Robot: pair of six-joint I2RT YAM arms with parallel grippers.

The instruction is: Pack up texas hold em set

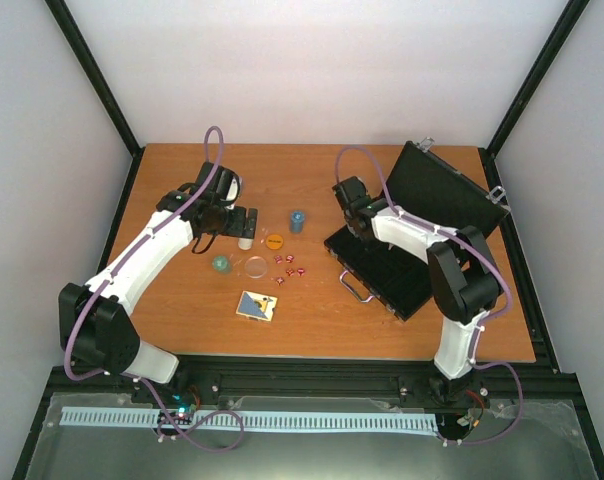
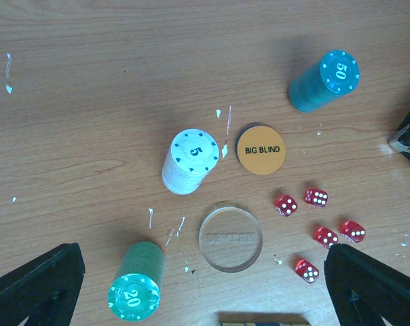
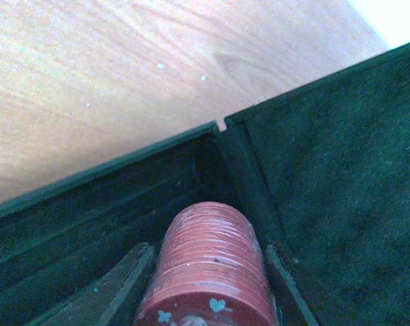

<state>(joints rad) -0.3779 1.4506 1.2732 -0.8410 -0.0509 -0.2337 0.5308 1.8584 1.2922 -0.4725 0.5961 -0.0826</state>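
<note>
One red chip stack, grasped by the right pincer, is held inside the open case at the bench's three o'clock, probably needing lowering and release next, while the left pincer, released, hovers over the white stack.

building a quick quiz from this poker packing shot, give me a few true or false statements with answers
1. The black case lies open. True.
2. The right gripper grips a red chip stack. True.
3. The left gripper is shut on the white chip stack. False: it is open and holds nothing.
4. The dice number six. False: five, all red.
5. The orange disc reads BIG BLIND. True.
</note>
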